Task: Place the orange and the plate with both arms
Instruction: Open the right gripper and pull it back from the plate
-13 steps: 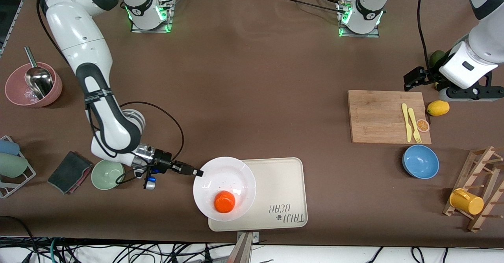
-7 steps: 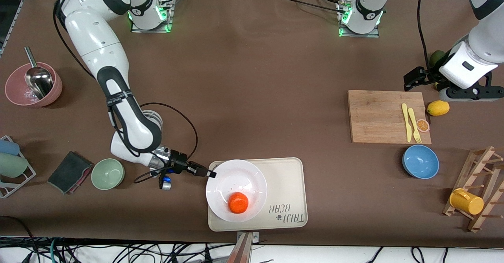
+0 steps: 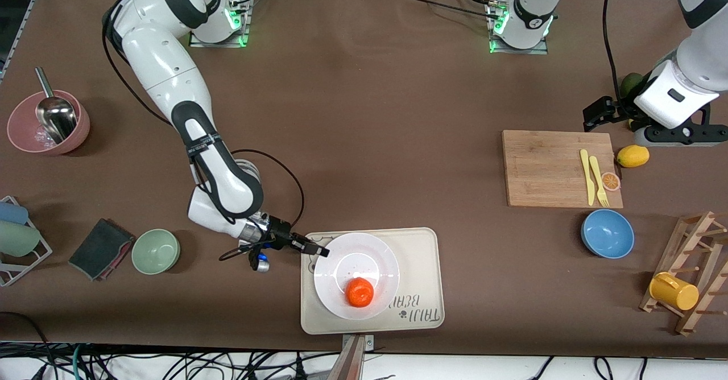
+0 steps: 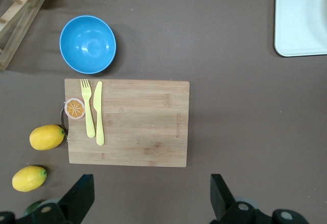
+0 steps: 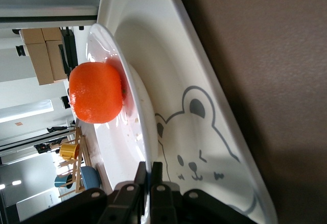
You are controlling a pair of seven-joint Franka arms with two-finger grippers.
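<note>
Right tool point(image 3: 322, 251) pinches plate point(image 3: 341, 303) rim over tray point(image 3: 424, 243), orange point(image 3: 359, 292) on it; left tool point(image 4: 148, 201) waits, fingers spread, empty.

Both Frankas: glossy white shells, dark grey/black joint bands. Bases on metal plates, green LEDs lit, small red part up top. Right arm's forearm is white with a narrow dark strap, then a silver wrist flange and a loose black cable loop. Right gripper point(image 3: 322, 251) is black with slim fingers, blue-and-silver fitting beneath. Left gripper point(image 4: 149, 196) has black fingers.
</note>
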